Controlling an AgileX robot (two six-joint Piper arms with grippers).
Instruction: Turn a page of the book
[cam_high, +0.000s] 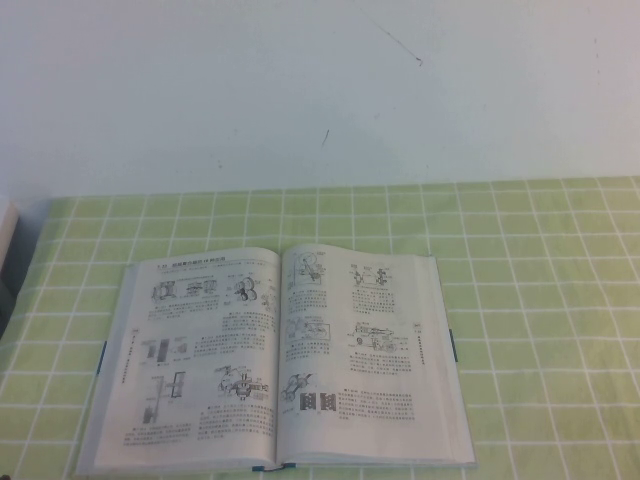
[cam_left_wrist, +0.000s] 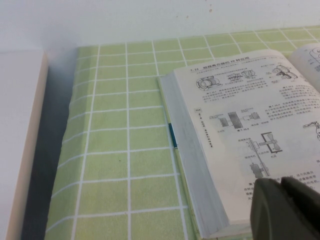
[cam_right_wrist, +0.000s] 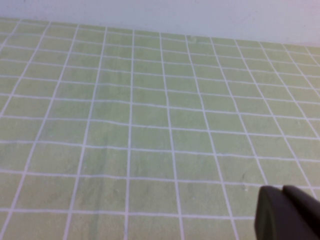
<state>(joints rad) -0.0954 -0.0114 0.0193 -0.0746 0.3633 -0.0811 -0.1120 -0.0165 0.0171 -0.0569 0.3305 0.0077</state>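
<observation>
The book (cam_high: 275, 360) lies open and flat on the green checked tablecloth, white pages with black machine drawings, a thin blue cover edge at its sides. The right-hand page (cam_high: 365, 350) lies flat. Neither gripper shows in the high view. In the left wrist view the book (cam_left_wrist: 240, 130) lies near the left gripper (cam_left_wrist: 282, 187), whose dark fingers are pressed together and empty, over the book's near left corner. In the right wrist view the right gripper (cam_right_wrist: 282, 192) is shut and empty over bare tablecloth; no book shows there.
The green checked tablecloth (cam_high: 540, 260) covers the table up to a white wall behind. A white object (cam_left_wrist: 17, 140) stands off the table's left edge, with a dark gap beside it.
</observation>
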